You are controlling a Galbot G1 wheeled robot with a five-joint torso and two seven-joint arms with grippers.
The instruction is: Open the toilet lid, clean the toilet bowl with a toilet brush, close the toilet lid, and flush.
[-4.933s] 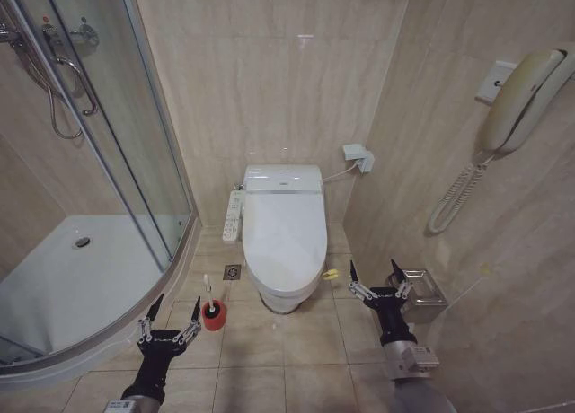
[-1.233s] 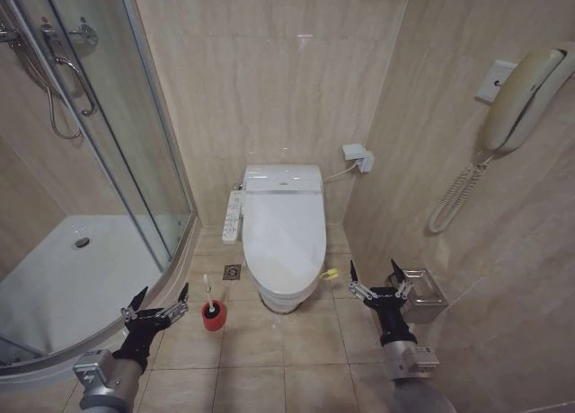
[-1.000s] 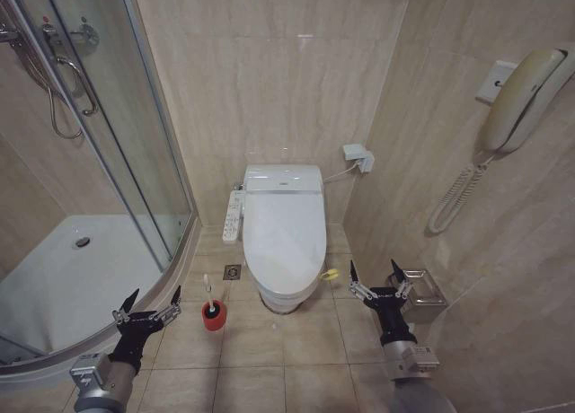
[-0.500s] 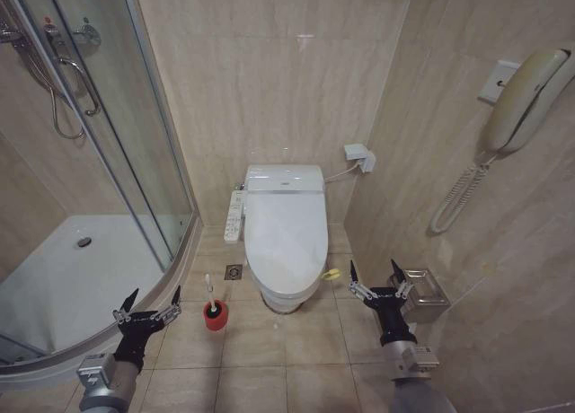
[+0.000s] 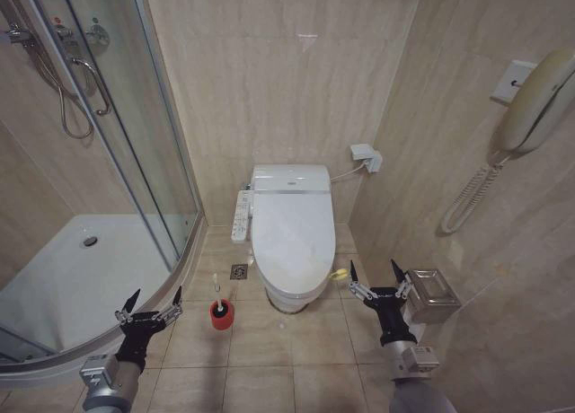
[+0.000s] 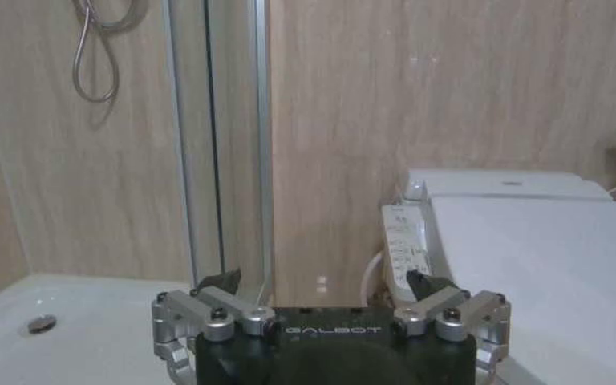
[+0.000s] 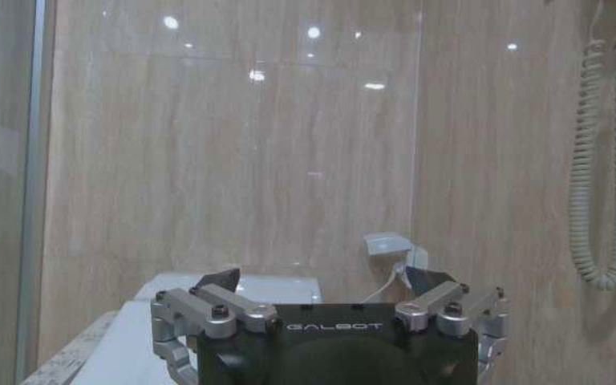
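Head view: glossy white toilet lid (image 5: 293, 232) down

light: bright, even | glare: ceiling-lamp spots on wall tiles (image 7: 254, 74) | wrist views soft

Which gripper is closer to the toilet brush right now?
Left. The left gripper hangs open beside the toilet brush, near the shower tray. The right gripper is open beyond the toilet bowl.

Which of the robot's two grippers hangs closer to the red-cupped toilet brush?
The left gripper, open beside the curved shower tray; the red-cupped toilet brush stands just to its right. The right gripper hangs beyond the closed glossy white toilet lid.
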